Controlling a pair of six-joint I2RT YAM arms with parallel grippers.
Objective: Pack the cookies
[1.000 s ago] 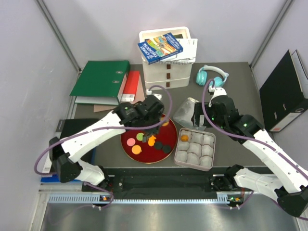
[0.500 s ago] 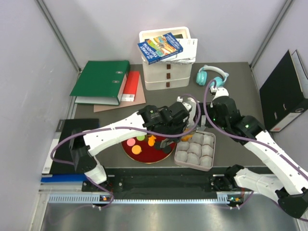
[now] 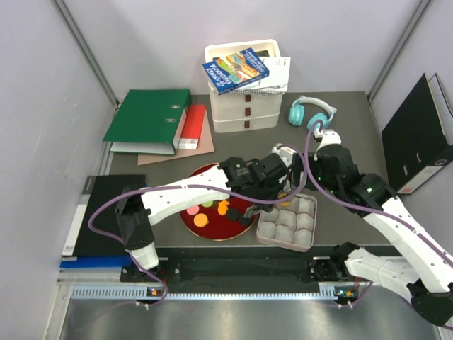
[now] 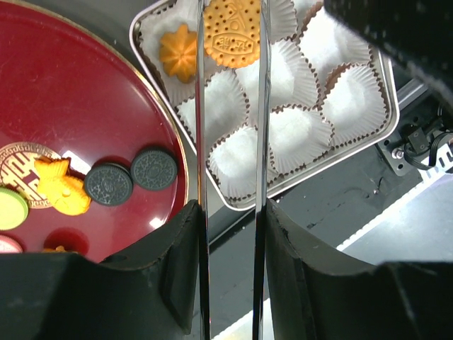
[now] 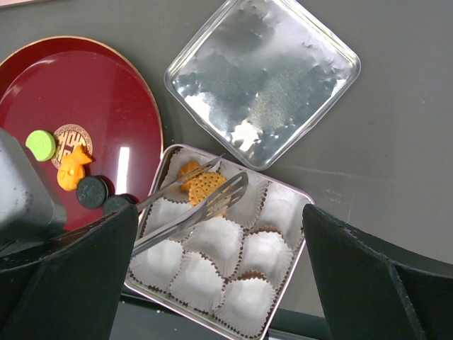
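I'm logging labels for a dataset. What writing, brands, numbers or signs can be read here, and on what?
Nothing is legible.
Book cover: print too small.
Gold emblem on red tray: ornamental sign, partly covered, unreadable.
Round orange cookie between tongs: embossed marks, blurred.
Dark cookies: embossed pattern, no letters discernible.

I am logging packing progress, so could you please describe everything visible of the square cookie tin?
The tin is a square, silvery metal tray, lidless, flat on the table beside the red plate. Nine white pleated paper cups fill it. One corner cup holds an orange flower cookie; tongs hold a round orange cookie over its neighbour. The rest look empty.
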